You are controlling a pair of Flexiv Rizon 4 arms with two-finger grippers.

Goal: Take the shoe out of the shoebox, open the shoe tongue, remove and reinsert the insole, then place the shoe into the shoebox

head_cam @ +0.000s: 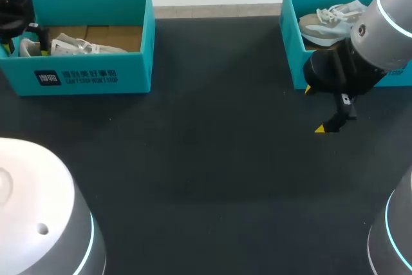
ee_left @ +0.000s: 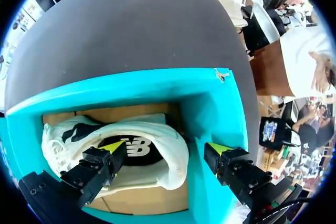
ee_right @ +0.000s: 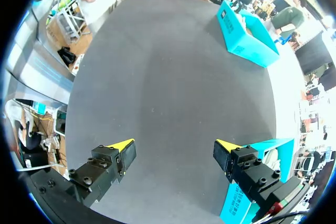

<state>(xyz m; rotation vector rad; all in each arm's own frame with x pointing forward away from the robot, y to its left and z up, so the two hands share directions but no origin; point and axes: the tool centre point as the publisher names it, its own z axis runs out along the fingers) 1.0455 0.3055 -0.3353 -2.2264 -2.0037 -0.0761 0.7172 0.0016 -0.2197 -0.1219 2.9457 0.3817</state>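
Teal left shoebox (head_cam: 90, 76): stands open-topped at the far left of the table (head_cam: 206, 159); brown cardboard floor (head_cam: 109, 35) shows inside.
White shoe (ee_left: 157, 135): sits upright inside the left shoebox, on the cardboard floor. Its dark opening faces up toward the wrist camera, and it sits close to the box's end wall.
Left gripper (ee_left: 167, 147): lowered at the left end of the left shoebox with its fingers spread wide, grasping nothing. One yellow tip is over the white shoe at the edge of its opening. The other is just inside the teal end wall, so no wall lies between the fingers. Whether the inner tip touches the shoe cannot be told.
Right shoebox (head_cam: 293, 49): teal, at the far right of the table, well apart from the left shoebox.
Beige shoe (head_cam: 328, 20): rests inside the right shoebox, white laces up; the right arm covers part of it in the head view.
Right gripper (ee_right: 175, 145): just in front of the right shoebox, over bare dark table. Its fingers are released and wide apart with nothing between them. One finger is beside the box's front wall.
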